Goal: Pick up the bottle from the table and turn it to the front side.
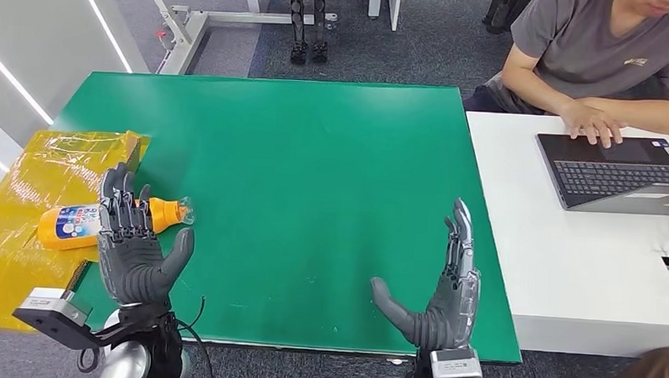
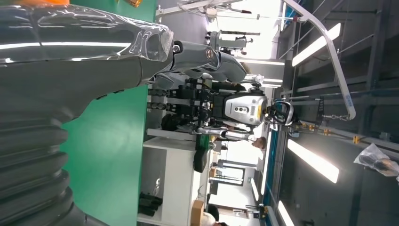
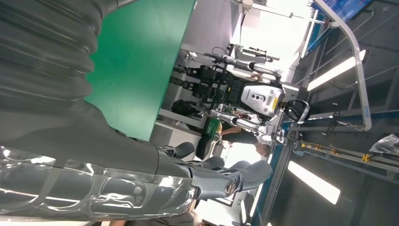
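left hand (image 1: 131,244) fingers spread, holding nothing, in front of the bottle (image 1: 82,222), contact unclear | right hand (image 1: 442,298) spread, empty, well right of the bottle | bottle lies on its side on yellow sheet (image 1: 16,192) at green mat (image 1: 314,180) edge | step: reach, no grasp yet | next: close left hand around bottle body

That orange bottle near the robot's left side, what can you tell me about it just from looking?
The bottle is orange and looks like plastic, with a blue and white label with some red on its body and what looks like a clear cap on the narrow end. It lies on its side on a sheet of yellow plastic wrap at the left edge of the green table, cap end pointing toward the table's middle. The left robot hand, fingers spread, covers part of it in the head view; contact cannot be judged.
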### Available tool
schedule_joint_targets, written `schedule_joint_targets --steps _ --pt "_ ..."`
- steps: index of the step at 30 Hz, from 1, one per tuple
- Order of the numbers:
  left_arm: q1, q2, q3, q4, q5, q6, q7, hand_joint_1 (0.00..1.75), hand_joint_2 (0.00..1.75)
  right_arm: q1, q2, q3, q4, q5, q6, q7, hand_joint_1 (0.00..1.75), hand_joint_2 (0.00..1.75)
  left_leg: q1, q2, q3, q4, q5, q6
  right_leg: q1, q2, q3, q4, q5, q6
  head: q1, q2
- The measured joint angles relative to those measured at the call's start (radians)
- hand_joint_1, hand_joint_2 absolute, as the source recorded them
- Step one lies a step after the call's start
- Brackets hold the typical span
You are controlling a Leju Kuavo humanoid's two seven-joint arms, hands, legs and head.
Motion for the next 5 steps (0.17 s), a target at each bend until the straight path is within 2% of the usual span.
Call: schedule_joint_targets --steps 5 --pt "0.0 0.007 -0.011 0.0 0.001 0.005 0.0 0.0 1.75 0.0 -0.004 0.006 0.0 -0.004 0.001 0.006 0.0 1.75 0.0 0.0 0.0 0.0 0.0 0.0 0.0 0.0 0.0 0.0 0.0 0.0 0.0 0.0"
